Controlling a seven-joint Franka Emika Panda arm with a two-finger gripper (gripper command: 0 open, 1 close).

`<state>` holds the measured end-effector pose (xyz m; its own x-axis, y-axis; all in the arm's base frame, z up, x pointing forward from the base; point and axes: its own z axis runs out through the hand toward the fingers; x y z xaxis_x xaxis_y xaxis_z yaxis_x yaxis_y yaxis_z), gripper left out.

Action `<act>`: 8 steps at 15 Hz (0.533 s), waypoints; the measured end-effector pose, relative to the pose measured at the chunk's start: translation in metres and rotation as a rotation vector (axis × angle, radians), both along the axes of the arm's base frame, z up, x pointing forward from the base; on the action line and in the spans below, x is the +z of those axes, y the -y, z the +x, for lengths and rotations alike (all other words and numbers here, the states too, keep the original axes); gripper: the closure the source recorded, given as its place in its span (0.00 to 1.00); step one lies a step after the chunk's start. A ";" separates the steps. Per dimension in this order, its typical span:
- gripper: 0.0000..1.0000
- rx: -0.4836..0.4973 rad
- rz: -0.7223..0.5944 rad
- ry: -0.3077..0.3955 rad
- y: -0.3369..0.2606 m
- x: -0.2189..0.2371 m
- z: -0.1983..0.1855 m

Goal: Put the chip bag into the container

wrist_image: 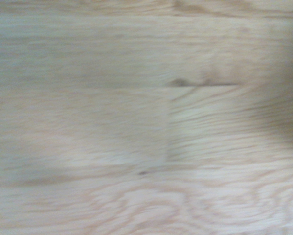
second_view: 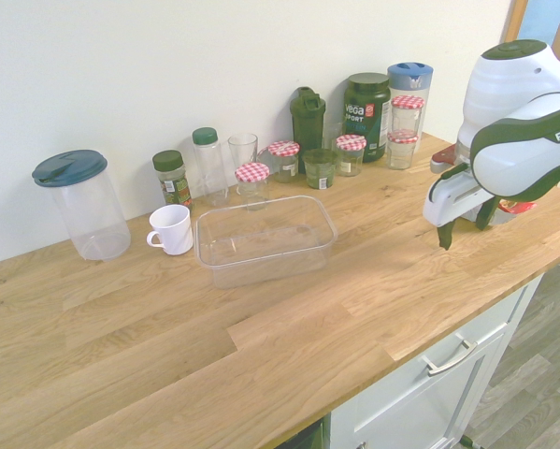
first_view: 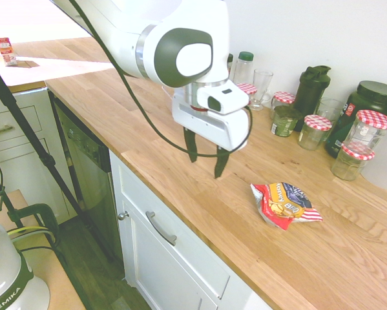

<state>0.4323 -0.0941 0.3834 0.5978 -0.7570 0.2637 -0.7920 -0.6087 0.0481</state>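
Note:
The chip bag (first_view: 285,203), crumpled red and yellow foil with a dark blue patch, lies flat on the wooden counter (first_view: 180,187) around the middle of its depth. My gripper (first_view: 207,157) hangs open and empty above the counter, a short way to the left of the bag and not touching it. In the second exterior view the gripper (second_view: 465,227) is at the right end of the counter and the arm hides most of the bag. The container (second_view: 261,267), a shallow clear tub, stands empty mid-counter, well left of the gripper. The wrist view shows only blurred wood.
Jars with red-checked lids (first_view: 317,131), a dark shaker (first_view: 311,87), a black tub (first_view: 367,103), a glass (first_view: 261,87) and spice bottles (second_view: 171,176) line the back wall. A white mug (second_view: 172,229) and a blue-lidded pitcher (second_view: 78,201) stand left of the container.

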 end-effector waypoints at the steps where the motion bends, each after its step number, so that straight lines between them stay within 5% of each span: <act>1: 0.00 -0.007 -0.043 0.025 0.010 0.000 0.003; 8: 0.00 -0.052 -0.228 0.094 0.053 -0.006 0.047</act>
